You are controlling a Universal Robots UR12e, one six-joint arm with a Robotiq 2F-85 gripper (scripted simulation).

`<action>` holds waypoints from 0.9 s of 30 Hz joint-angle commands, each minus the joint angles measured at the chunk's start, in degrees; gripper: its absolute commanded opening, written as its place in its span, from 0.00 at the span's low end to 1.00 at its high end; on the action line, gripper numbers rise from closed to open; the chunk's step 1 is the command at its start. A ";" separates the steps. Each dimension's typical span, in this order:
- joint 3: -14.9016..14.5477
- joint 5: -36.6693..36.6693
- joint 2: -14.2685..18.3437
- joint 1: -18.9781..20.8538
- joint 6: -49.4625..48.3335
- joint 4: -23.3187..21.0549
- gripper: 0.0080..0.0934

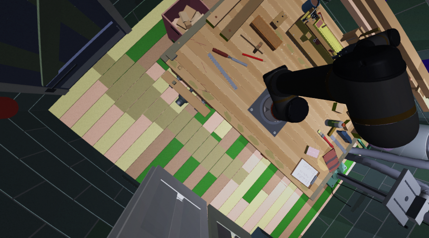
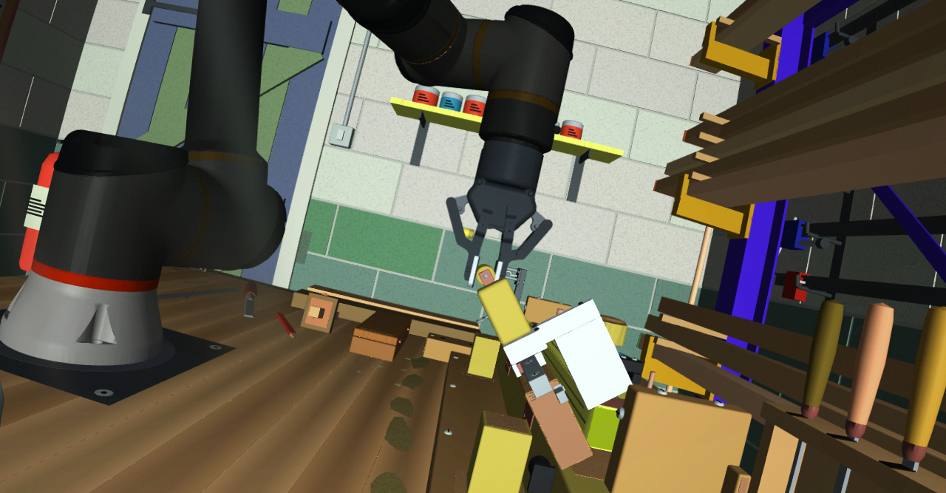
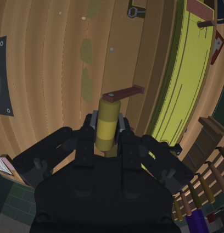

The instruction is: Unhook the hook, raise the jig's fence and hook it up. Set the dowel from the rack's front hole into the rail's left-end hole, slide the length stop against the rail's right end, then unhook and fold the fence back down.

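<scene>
The fence (image 2: 529, 351) leans partway over the jig's rail, tilted away from the rack side rather than upright. Its yellow handle (image 3: 107, 122) sticks up at the near end. A dark red hook (image 3: 123, 93) pivots at the handle's tip and points toward the yellow-green fence face (image 3: 182, 79). A white length stop (image 2: 582, 354) rides on the fence beside it. A dowel (image 3: 206, 24) stands at the jig's far end. The dowel rack is hidden by the arm in the side camera. My gripper (image 2: 488, 277) hangs over the jig's near end and is closed on the fence handle.
Behind the jig a lumber rack (image 2: 814, 106) with blue posts fills the right, with chisels (image 2: 873, 371) hanging below. The arm's base (image 2: 92, 278) stands on the bench to the left. A saw (image 1: 222, 71), screwdriver (image 1: 229, 57), pencil (image 1: 252, 57) and boards (image 1: 243, 14) lie across the benchtop.
</scene>
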 commanded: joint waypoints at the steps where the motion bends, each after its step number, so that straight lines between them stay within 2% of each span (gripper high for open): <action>1: 0.16 0.01 -0.18 -0.08 -0.09 -0.13 0.00; 14: 3.89 0.01 -1.76 -1.34 -1.34 -2.28 0.00; 27: 7.13 0.01 -1.82 -2.28 -2.28 -5.45 0.00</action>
